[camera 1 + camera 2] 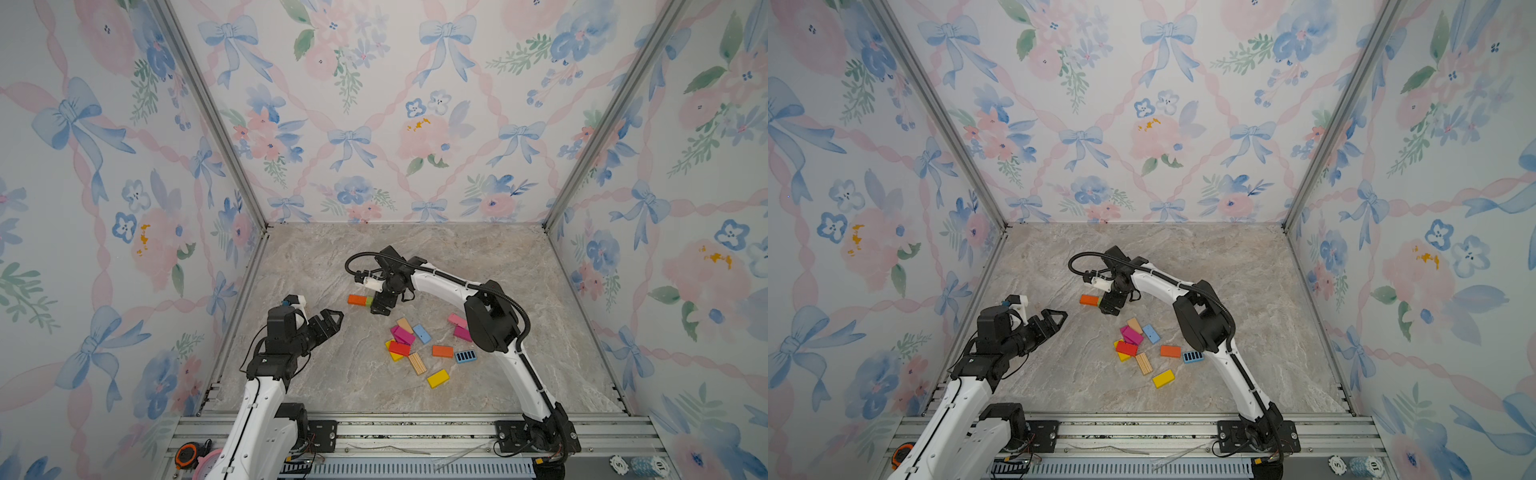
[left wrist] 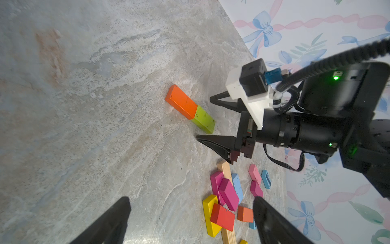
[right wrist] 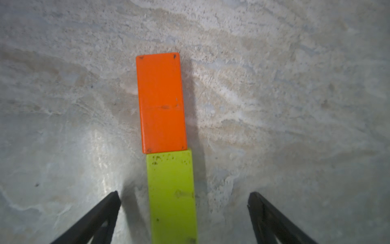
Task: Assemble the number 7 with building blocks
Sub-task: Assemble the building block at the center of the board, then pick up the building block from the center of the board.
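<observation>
Your veined, marble-look table (image 1: 415,257) holds a jumble of loose blocks (image 1: 403,334) near its middle; behind it, the flat, glossy orange block (image 3: 161,101) and scuffed green block (image 3: 172,179) touch end to end, long axes in one line across the table; your right gripper (image 3: 184,194) straddles the green one, spread, untouching; left gripper (image 2: 191,199) spread, holding nothing.

Orange block (image 3: 161,102): painted, smooth, slight sheen, chipped corners. Green block (image 3: 172,194): matt paint, dark specks. Lined wood block (image 1: 417,363): bare ribbed wood. Tabletop (image 1: 478,257): marble-look, matt, mottled. Front rail (image 1: 415,430): brushed metal. Walls (image 1: 374,83): matt floral print.
</observation>
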`<state>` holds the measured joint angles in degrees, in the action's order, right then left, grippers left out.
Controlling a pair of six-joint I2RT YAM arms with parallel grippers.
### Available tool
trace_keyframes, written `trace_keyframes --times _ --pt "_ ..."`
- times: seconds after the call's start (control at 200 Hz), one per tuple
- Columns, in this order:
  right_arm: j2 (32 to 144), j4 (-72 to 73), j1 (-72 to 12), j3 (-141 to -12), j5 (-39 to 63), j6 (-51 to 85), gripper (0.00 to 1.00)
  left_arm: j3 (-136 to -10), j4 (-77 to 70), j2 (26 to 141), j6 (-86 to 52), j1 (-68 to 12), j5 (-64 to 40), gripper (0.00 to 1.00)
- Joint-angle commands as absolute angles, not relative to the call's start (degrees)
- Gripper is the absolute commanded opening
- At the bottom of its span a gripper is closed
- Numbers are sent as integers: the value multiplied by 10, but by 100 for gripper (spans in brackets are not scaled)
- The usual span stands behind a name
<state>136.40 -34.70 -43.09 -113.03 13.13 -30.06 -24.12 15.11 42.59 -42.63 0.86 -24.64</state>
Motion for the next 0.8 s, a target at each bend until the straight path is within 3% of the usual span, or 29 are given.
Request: trace_keyframes --times 0.0,0.12,0.19,0.255,0.375,0.465,0.625,0.795 --pt "1257 -232 -427 -1058 134 -252 97 -245 161 429 -416 12 -262 93" --pt "1136 -65 -423 -916 81 -159 97 -247 160 425 -415 12 -270 94" --pt "1069 48 -404 -825 30 -17 97 -247 154 428 -412 11 -280 94" --pt "1021 57 -371 -774 4 137 97 -247 145 441 -407 9 -303 94" --pt "1002 -5 -276 -767 209 256 100 -258 144 470 -397 -12 -322 93" --pt "977 -87 -252 -745 239 256 97 -269 145 485 -394 -59 -306 93" --pt "951 -340 -311 -743 84 154 97 -287 144 532 -406 -168 -250 93" --pt "953 -384 -352 -677 36 146 89 -296 138 574 -423 -240 -202 93"
